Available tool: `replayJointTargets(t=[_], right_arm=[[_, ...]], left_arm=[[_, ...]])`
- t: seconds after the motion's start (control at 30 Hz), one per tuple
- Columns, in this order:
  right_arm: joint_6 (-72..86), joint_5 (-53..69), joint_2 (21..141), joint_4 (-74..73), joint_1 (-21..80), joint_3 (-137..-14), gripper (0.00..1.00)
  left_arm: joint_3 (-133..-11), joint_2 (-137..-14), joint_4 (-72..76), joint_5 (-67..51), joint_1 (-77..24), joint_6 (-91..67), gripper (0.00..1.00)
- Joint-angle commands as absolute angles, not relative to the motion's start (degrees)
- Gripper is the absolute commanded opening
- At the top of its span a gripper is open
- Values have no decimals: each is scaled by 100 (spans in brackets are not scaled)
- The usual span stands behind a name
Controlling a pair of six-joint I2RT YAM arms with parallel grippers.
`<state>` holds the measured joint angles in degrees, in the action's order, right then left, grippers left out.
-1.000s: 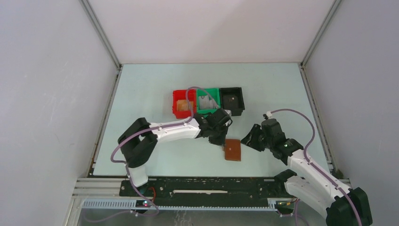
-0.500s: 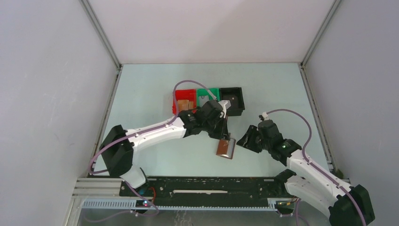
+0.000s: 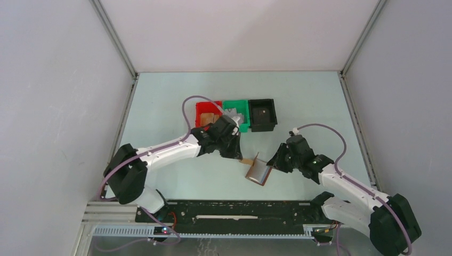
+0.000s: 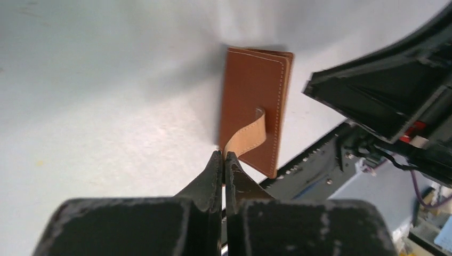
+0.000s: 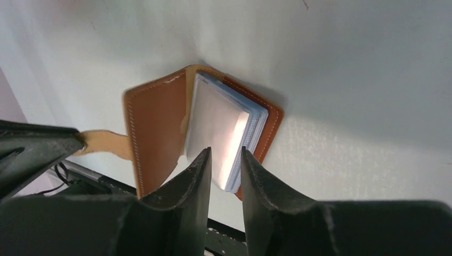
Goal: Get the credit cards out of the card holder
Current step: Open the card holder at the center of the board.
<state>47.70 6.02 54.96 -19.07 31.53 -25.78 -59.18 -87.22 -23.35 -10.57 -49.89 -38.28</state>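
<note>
Card holder on surface, near centre, between the two arms, one panel lifted open. Credit cards stacked inside, pale face showing. Left fingers clenched on side tab. Right fingers parted, straddling the stack's near corner; contact not discernible. Row of bins farther back.

The white left arm and right arm have black joints and thin purple cables; the black fingers are scuffed.
</note>
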Motion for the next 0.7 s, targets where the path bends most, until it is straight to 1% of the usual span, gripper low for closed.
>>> replayJointTargets(t=[0.0,0.1,0.27,0.37,0.43,0.57,0.67], right_arm=[[5223,703,5677,-1310,3182,-2507,36],[5470,915,5746,-976,3209,-2317,37],[5573,985,5830,-858,3260,-2224,30],[5582,1002,5866,-867,3261,-2224,30],[5634,1008,5910,-841,3256,-2211,30],[5669,1047,6142,-728,3239,-2206,37],[5652,1169,6351,-550,3234,-2206,38]], left_arm=[[-5526,-8488,-2397,-747,-4649,-3467,0],[-5493,-8613,-2562,-601,-4570,-3319,0],[-5270,-8850,-2772,-391,-4570,-3235,0],[-4982,-8885,-2720,-253,-4565,-3322,0],[-4854,-8886,-2705,-162,-4571,-3397,0],[-4781,-8900,-2676,-59,-4574,-3464,0],[-4797,-8946,-2657,-76,-4579,-3449,0]])
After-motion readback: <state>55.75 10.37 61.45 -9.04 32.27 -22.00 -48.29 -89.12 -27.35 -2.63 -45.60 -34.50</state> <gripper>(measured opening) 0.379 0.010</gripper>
